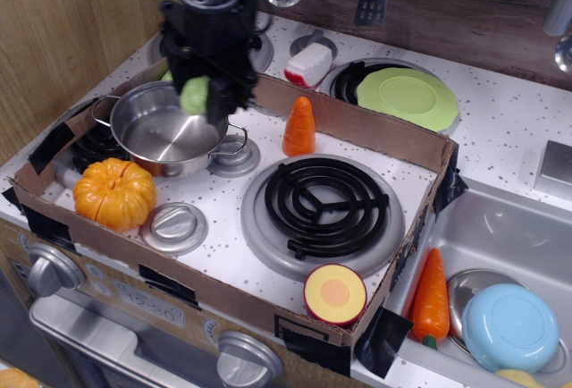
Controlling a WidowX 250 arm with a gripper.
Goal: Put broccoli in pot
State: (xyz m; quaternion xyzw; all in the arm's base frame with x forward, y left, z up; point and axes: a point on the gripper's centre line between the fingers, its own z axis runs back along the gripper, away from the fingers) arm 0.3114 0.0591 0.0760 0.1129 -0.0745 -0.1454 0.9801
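Observation:
My black gripper (pixel 198 98) is shut on the light-green broccoli (pixel 193 95) and holds it in the air over the right rear part of the pot. The shiny steel pot (pixel 136 101) stands at the left inside the cardboard tray, and the inside that I can see is empty. The broccoli hangs at about rim height and I cannot tell whether it touches the pot. My arm hides the pot's far rim and most of what lies behind it.
An orange pumpkin (pixel 114 193) sits in front of the pot. An orange cone toy (pixel 300 126), a black burner (pixel 319 200) and a halved fruit (pixel 335 294) lie inside the cardboard tray (pixel 357 124). A lime plate (pixel 407 97) is behind it. A carrot (pixel 431 297) and a blue bowl (pixel 509 325) lie in the sink.

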